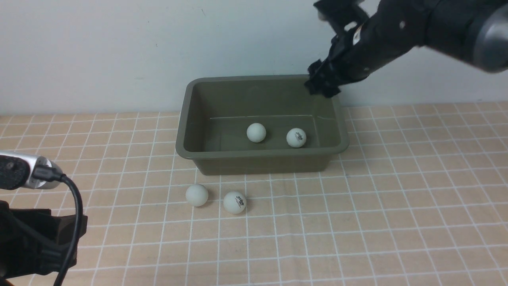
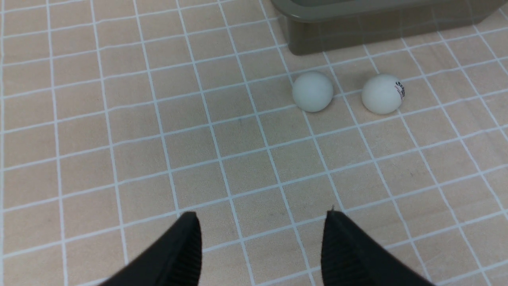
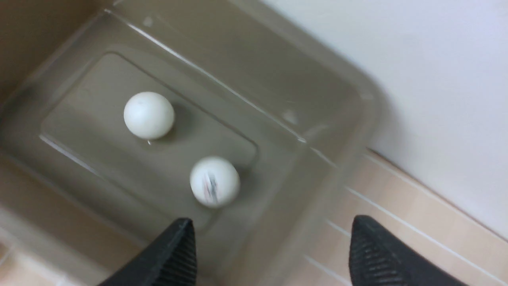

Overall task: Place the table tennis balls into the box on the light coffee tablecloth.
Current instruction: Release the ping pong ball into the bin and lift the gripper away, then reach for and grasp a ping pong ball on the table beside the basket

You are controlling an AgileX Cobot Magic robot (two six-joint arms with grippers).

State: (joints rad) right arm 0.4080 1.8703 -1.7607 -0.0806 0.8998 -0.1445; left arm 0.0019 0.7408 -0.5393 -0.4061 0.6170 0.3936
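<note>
Box: the olive box (image 1: 262, 154) sits upper middle in the front view, on the light coffee tablecloth (image 1: 397, 198), with its far side close to the white wall (image 1: 99, 47).
Balls inside: the plain ball in the box (image 1: 256, 132) lies near the middle of the floor. The logo ball in the box (image 1: 296, 137) lies to its right, apart from it.
Balls outside: the plain ball on the cloth (image 1: 197, 195) and the logo ball on the cloth (image 1: 234, 202) rest just below the box's near wall, close together but not touching.
Right tool: the right tool (image 1: 322, 85) hangs over the box's upper right corner. Its jaws are spread wide with nothing between them, and its wrist view looks down on the two balls inside.
Left tool: the left tool (image 2: 262, 222) is at the lower left of the front view, well above the cloth. Its jaws are wide and empty, and both outside balls are ahead of it, well apart from its tips.
Step in hand: about halfway, I'd say. Two balls are in, two are out, and no ball is held.
Next move: a tool has to go to an outside ball, and the left one looks better placed. It should straddle the plain ball squarely and close gently. One finger must slip into the narrow gap beside the logo ball, and a nudge would likely send either ball rolling.
</note>
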